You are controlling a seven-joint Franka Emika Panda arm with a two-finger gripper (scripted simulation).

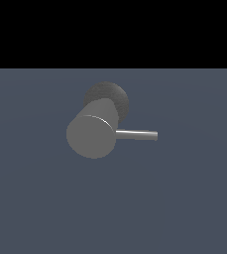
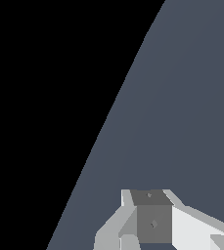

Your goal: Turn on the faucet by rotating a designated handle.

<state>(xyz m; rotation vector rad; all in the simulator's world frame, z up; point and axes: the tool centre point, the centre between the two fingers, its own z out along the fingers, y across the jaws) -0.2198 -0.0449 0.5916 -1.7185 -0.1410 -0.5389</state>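
In the exterior view I see the faucet a little toward that view's left of centre on the slate-blue floor, its flat round end face turned toward the camera and its darker round base behind it. Moving toward the exterior view's right, the handle juts sideways from the cylinder, roughly level, and nothing touches it. On my wrist camera I only get the gripper as a white and grey block over bare floor; I cannot tell whether its fingers are spread or together
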